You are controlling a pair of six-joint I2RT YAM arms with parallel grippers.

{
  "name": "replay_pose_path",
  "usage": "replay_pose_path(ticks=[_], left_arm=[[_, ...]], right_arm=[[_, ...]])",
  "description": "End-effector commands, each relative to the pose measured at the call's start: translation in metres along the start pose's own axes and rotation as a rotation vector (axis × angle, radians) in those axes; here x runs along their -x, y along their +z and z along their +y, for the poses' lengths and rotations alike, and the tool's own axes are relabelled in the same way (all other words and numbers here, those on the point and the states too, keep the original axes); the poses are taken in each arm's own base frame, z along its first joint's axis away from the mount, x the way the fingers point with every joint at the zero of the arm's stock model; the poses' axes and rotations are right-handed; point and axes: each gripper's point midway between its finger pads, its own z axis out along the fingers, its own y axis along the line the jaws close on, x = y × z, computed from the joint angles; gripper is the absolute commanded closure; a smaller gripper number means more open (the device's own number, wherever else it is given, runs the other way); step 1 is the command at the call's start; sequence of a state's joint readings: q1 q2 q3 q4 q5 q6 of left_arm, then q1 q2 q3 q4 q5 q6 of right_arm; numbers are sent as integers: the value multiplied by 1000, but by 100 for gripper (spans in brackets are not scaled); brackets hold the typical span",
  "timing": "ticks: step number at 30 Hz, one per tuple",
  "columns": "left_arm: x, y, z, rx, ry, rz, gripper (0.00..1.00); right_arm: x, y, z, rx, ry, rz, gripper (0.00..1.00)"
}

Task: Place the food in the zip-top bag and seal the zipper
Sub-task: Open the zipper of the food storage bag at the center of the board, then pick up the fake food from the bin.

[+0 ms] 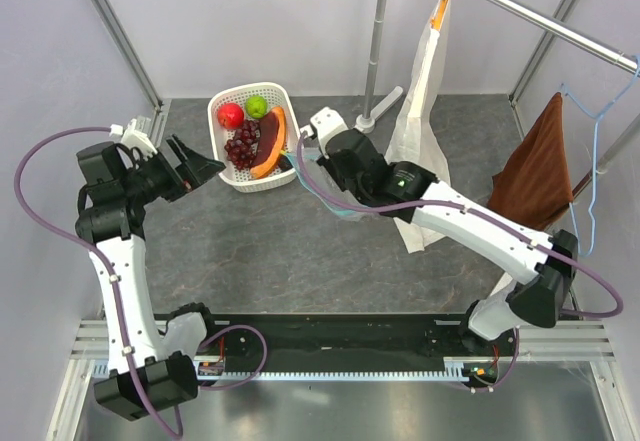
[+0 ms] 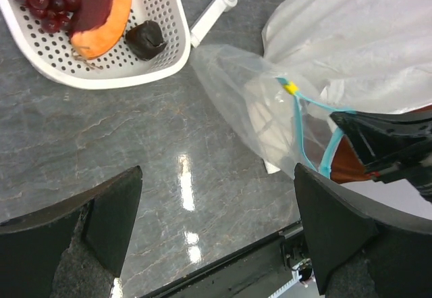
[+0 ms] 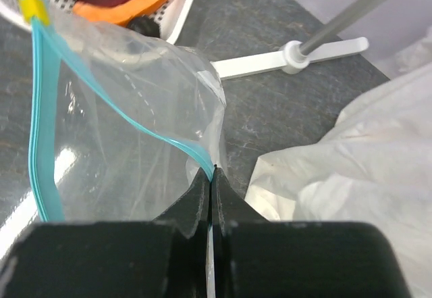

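Zip-top bag, frame centre: my right gripper clamped on zipper; my left gripper spread apart; basket upper left.

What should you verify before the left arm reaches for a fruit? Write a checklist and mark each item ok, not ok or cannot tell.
1. The right gripper is shut on the mouth edge of the zip-top bag: ok.
2. The zipper strips stand apart, so the mouth is open: ok.
3. The left gripper is open and empty: ok.
4. The apple, green fruit, grapes, papaya slice and dark ball lie in the white basket: ok.
5. The left gripper is above a fruit: not ok; it is over bare table beside the basket.
6. The mouth is wide enough for the papaya slice: cannot tell.
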State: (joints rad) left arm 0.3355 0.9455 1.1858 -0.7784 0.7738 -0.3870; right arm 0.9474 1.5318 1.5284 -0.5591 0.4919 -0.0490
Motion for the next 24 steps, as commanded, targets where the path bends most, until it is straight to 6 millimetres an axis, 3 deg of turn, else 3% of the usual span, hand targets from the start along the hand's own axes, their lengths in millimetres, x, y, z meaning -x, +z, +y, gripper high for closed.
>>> replay_pose_path(ticks=[1, 4, 7, 11, 13, 14, 16, 18, 21, 24], left_arm=[[9, 16, 2, -63, 77, 6, 0], [11, 36, 13, -19, 144, 41, 0], [7, 62, 17, 46, 288, 81, 0], [16, 113, 38, 144, 384, 139, 1], [19, 132, 49, 165, 394, 166, 2], [23, 141, 45, 172, 428, 168, 3], [18, 166, 66, 206, 417, 220, 4], [15, 187, 83, 233, 418, 259, 5], [11, 205, 97, 246, 422, 294, 8], [-7, 217, 124, 299, 413, 375, 10]], right_arm=[[13, -24, -32, -129, 115, -52, 100], [12, -29, -50, -238, 158, -45, 100], [1, -18, -48, -289, 213, -10, 100], [-8, 17, -37, -367, 287, 17, 100], [5, 28, -31, -357, 322, -2, 100], [0, 46, -23, -332, 322, 24, 100], [11, 58, -18, -308, 360, 14, 100], [4, 79, -12, -295, 384, 42, 100], [-1, 96, -10, -266, 439, 65, 100], [-6, 104, -13, -256, 462, 82, 100]])
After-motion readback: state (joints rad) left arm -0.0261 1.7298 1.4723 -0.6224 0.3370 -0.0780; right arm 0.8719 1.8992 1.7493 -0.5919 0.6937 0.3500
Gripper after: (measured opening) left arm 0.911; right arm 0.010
